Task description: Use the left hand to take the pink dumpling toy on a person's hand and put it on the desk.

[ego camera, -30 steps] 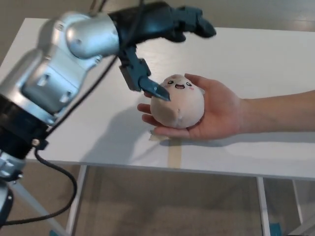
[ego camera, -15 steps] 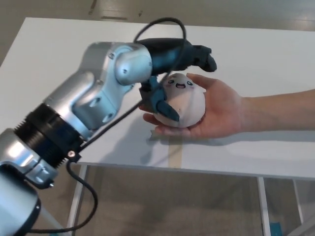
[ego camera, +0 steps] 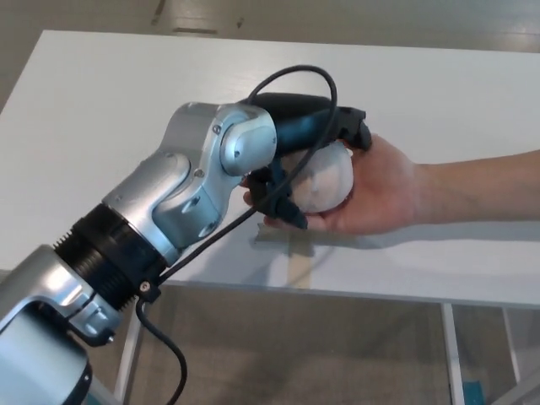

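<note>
The black fingers (ego camera: 354,131) of the robot's left hand (ego camera: 308,148) are curled down over the top of the pink dumpling toy (ego camera: 325,181), and the thumb (ego camera: 283,202) hooks in along the toy's near side, so the hand is clamped around the plush from above and from the front. Only the right part of the toy's rounded body shows between the black digits; its face is covered by the hand.

The toy sits in the upturned palm of a person's hand (ego camera: 380,190), which cups it from underneath and reaches in from the right edge on a bare forearm. The person's fingertips poke out just under the robot's thumb.

Behind the hand, the silver wrist and forearm (ego camera: 194,198) slant down to the lower left corner, with a black cable (ego camera: 291,80) looping up over the wrist and another running down along the arm.

All of this hangs over the white desk (ego camera: 126,101), near its front edge, where a strip of tan tape (ego camera: 297,257) lies just below the person's hand.
</note>
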Robot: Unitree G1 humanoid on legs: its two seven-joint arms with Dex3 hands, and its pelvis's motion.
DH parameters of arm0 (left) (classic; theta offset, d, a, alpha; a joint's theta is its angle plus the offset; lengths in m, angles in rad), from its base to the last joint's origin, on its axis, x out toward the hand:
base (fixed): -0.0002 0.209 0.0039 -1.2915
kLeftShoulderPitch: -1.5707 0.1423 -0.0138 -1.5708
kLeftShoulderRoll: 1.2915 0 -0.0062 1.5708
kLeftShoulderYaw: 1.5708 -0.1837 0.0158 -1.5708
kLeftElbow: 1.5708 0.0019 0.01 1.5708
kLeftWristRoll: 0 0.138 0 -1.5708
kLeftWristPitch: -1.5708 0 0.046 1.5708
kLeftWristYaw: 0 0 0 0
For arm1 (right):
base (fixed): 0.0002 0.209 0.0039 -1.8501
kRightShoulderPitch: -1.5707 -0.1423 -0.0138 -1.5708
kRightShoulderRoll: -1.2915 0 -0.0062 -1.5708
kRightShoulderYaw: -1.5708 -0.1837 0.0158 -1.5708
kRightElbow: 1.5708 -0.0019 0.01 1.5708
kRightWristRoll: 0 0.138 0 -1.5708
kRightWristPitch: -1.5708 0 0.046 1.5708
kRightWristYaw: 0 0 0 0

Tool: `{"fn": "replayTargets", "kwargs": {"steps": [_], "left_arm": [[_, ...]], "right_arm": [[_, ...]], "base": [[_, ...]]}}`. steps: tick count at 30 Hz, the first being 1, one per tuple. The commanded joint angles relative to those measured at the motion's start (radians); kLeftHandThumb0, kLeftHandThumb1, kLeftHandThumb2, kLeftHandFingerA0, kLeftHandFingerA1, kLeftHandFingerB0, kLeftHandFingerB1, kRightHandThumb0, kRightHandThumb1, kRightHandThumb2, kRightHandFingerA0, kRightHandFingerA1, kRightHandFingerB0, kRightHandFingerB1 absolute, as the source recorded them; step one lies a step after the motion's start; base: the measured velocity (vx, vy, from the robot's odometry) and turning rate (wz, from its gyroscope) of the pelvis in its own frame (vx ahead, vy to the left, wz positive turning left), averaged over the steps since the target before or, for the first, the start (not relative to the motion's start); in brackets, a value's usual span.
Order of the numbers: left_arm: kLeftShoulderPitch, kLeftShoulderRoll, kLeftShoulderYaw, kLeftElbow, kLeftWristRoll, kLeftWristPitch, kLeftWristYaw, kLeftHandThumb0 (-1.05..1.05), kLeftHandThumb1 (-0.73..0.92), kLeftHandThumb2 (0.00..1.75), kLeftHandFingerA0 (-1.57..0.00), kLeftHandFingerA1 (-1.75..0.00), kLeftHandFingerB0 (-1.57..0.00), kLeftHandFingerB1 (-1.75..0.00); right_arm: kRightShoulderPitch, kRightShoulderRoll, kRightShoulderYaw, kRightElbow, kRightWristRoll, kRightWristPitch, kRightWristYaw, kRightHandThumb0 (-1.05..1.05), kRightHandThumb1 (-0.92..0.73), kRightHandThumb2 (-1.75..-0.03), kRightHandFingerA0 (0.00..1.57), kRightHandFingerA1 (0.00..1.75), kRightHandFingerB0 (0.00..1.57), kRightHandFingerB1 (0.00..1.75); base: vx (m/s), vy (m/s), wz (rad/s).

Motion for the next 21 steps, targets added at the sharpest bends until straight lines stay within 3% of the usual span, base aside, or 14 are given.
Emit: {"fn": "replayTargets", "kwargs": {"steps": [1,2,3,5,6,7,8,9,10,12,13,16,18,21], "left_arm": [[0.032,-0.004,-0.012,0.052,0.078,-0.041,0.018,-0.27,0.19,0.82,-0.09,-0.51,-0.08,-0.5],[0.034,-0.004,-0.012,0.056,0.082,-0.043,0.018,-0.27,0.19,0.82,-0.09,-0.51,-0.08,-0.5],[0.038,-0.002,-0.014,0.059,0.091,-0.044,0.015,-0.58,0.38,0.66,-0.23,-0.4,-0.17,-0.35],[0.041,0.0,-0.014,0.065,0.1,-0.048,0.014,-0.53,0.39,0.66,-0.3,-0.42,-0.16,-0.35],[0.044,0.001,-0.013,0.072,0.109,-0.056,0.021,-0.38,0.49,0.56,-0.61,-0.43,-0.28,-0.31],[0.046,0.001,-0.012,0.075,0.113,-0.06,0.027,-0.38,0.49,0.56,-0.61,-0.43,-0.28,-0.31],[0.056,-0.002,-0.008,0.075,0.126,-0.069,0.057,-0.29,0.58,0.58,-0.86,-1.12,-0.61,-0.4],[0.061,-0.003,-0.007,0.073,0.134,-0.073,0.074,-0.29,0.58,0.58,-0.86,-1.12,-0.61,-0.4],[0.071,-0.004,-0.006,0.067,0.147,-0.08,0.101,-0.28,0.67,0.61,-0.74,-1.59,-0.75,-0.47],[0.083,-0.004,-0.003,0.059,0.164,-0.089,0.13,-0.28,0.67,0.61,-0.74,-1.59,-0.75,-0.47],[0.093,-0.004,0.0,0.052,0.176,-0.097,0.161,-0.22,0.78,0.56,-0.64,-1.75,-0.83,-0.49],[0.113,-0.006,0.016,0.044,0.203,-0.136,0.25,-0.21,0.8,0.55,-0.59,-1.75,-0.87,-0.52],[0.118,-0.007,0.025,0.046,0.208,-0.158,0.277,-0.25,0.73,0.62,-0.7,-1.6,-0.79,-0.51],[0.118,-0.008,0.034,0.048,0.216,-0.181,0.297,-0.27,0.7,0.62,-0.72,-1.57,-0.75,-0.5]], "right_arm": [[0.003,-0.004,0.001,0.002,0.004,0.014,0.003,-0.21,-0.68,-0.6,0.61,0.44,0.57,0.44],[0.003,-0.004,0.001,0.002,0.004,0.014,0.003,-0.21,-0.68,-0.6,0.61,0.44,0.57,0.44],[0.004,-0.004,0.001,0.002,0.004,0.013,0.004,-0.21,-0.68,-0.6,0.61,0.44,0.58,0.44],[0.003,-0.004,0.001,0.002,0.004,0.014,0.004,-0.21,-0.68,-0.6,0.61,0.43,0.59,0.45],[0.002,-0.004,0.002,0.001,0.003,0.014,0.003,-0.21,-0.67,-0.6,0.61,0.43,0.59,0.45],[0.002,-0.004,0.002,0.001,0.003,0.015,0.004,-0.21,-0.67,-0.6,0.61,0.43,0.59,0.45],[0.001,-0.004,0.002,0.001,0.003,0.015,0.004,-0.21,-0.67,-0.6,0.61,0.43,0.6,0.45],[0.0,-0.005,0.002,0.001,0.003,0.016,0.004,-0.21,-0.67,-0.6,0.61,0.43,0.6,0.45],[0.0,-0.005,0.002,0.001,0.004,0.016,0.004,-0.21,-0.67,-0.6,0.61,0.43,0.6,0.45],[-0.001,-0.006,0.002,0.001,0.004,0.016,0.004,-0.21,-0.67,-0.6,0.61,0.43,0.6,0.45],[0.0,-0.006,0.003,0.001,0.002,0.015,0.004,-0.21,-0.67,-0.6,0.61,0.43,0.59,0.45],[-0.002,-0.005,0.003,0.0,0.004,0.013,0.004,-0.21,-0.67,-0.6,0.61,0.43,0.6,0.45],[-0.003,-0.005,0.0,0.0,0.006,0.013,0.005,-0.21,-0.66,-0.6,0.61,0.44,0.6,0.45],[-0.005,-0.005,-0.004,0.0,0.01,0.014,0.006,-0.22,-0.66,-0.6,0.61,0.44,0.6,0.45]], "base": [[0.0,0.0,0.0],[0.0,0.0,0.0],[0.0,0.0,0.0],[0.0,0.0,0.0],[0.0,0.0,0.0],[0.0,0.0,0.0],[0.0,0.0,0.0],[0.0,0.0,0.0],[0.0,0.0,0.0],[0.0,0.0,0.0],[0.0,0.0,0.0],[0.0,0.0,0.0],[0.0,0.0,0.0],[0.0,0.0,0.0]]}}
